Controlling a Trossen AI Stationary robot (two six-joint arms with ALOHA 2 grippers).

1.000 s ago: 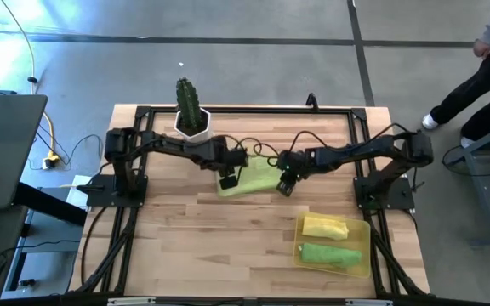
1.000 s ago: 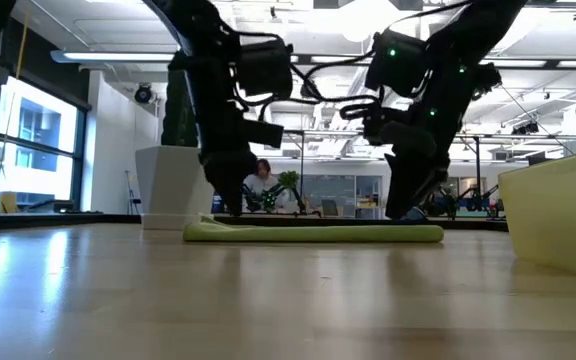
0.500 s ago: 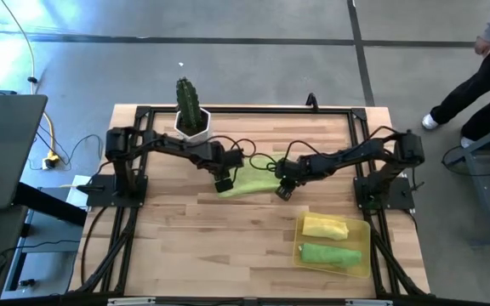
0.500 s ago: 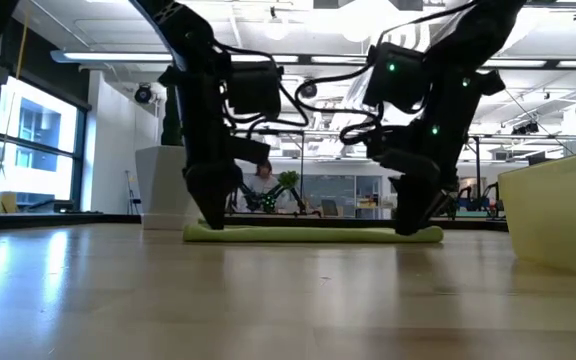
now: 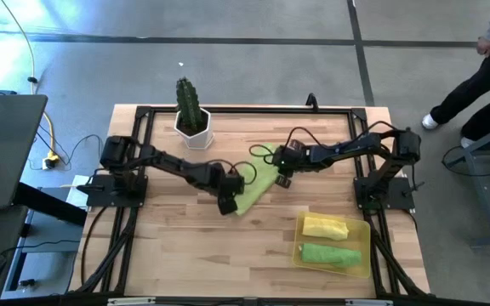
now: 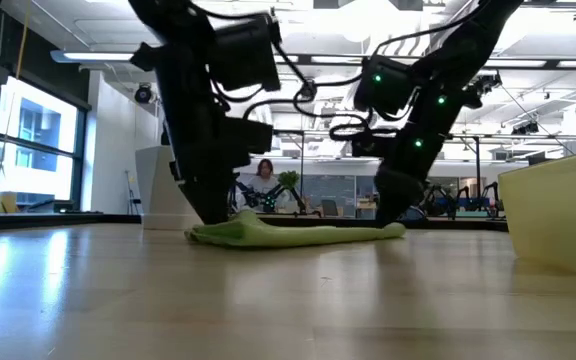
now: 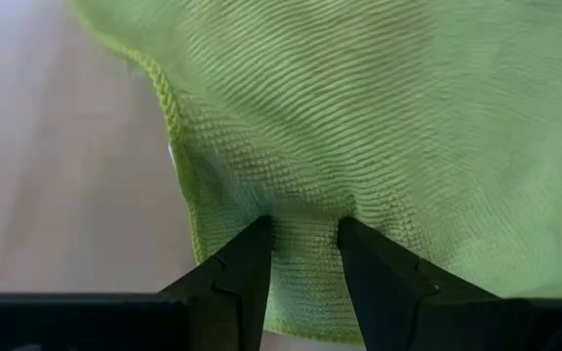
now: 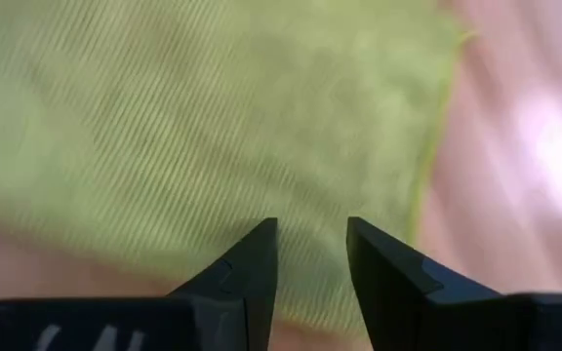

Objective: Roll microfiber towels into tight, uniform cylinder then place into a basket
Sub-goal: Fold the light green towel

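Wooden desk (image 5: 177, 246); beside the cactus pot (image 5: 192, 124), left fingers (image 7: 252, 268) press on the lime towel (image 5: 258, 183); right fingers' (image 8: 252, 263) grip unclear.

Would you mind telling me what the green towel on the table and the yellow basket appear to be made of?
Green towel: soft woven cloth, matte, likely microfiber; fine ribbed weave and stitched hem show. Basket: probably plastic, translucent yellow, smooth; rolled towels show through its thin walls.

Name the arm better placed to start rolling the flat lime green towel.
Left, probably: the left pincer presses, part open, on a bunched edge of the flat lime green microfiber towel, while the right pincer is also part open over the cloth.
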